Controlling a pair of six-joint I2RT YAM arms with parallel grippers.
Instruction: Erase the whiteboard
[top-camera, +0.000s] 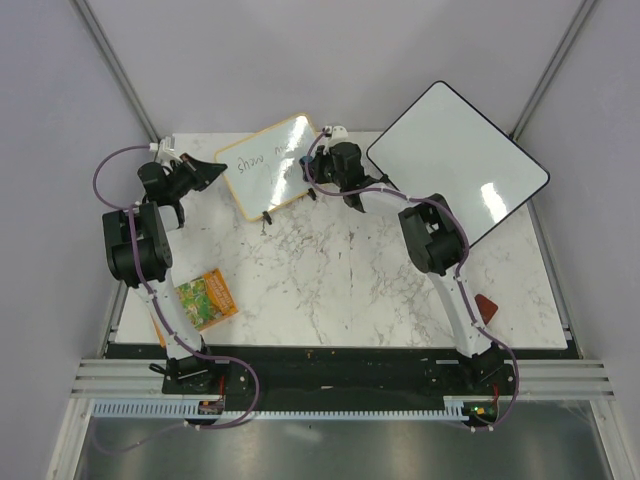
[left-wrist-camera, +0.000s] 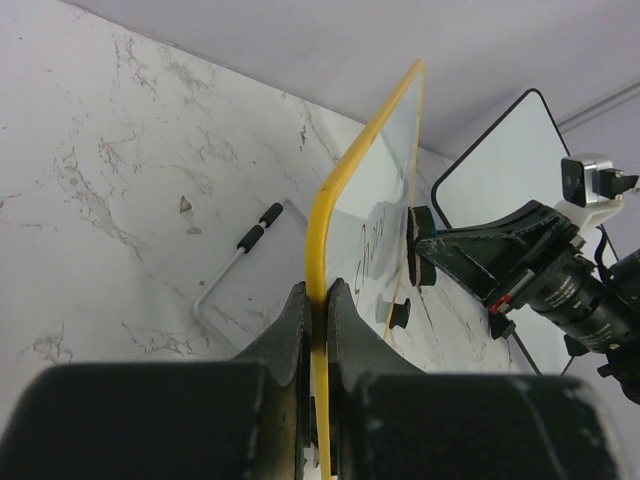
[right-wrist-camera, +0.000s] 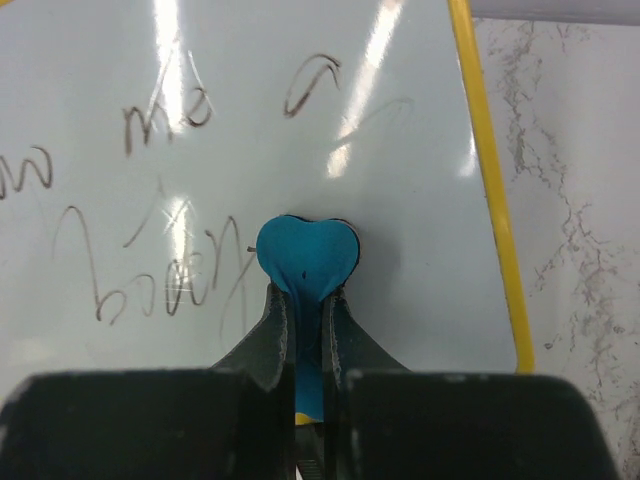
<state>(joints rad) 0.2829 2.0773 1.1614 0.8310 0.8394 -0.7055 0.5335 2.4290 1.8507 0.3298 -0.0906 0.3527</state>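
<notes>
A small whiteboard (top-camera: 268, 165) with a yellow frame and dark handwriting is held tilted up at the back of the table. My left gripper (top-camera: 205, 172) is shut on its left yellow edge (left-wrist-camera: 318, 250). My right gripper (top-camera: 318, 172) is shut on a blue heart-shaped eraser (right-wrist-camera: 306, 255), pressed against the board's face (right-wrist-camera: 420, 200) near its right side. Writing (right-wrist-camera: 150, 270) remains left of the eraser; faint smears show above it. In the left wrist view the eraser's dark pad (left-wrist-camera: 413, 245) touches the board from the right.
A large black-rimmed white board (top-camera: 455, 165) leans at the back right. A metal stand with a black grip (left-wrist-camera: 245, 265) lies behind the small board. An orange-green packet (top-camera: 204, 299) lies front left; a red piece (top-camera: 486, 306) lies front right.
</notes>
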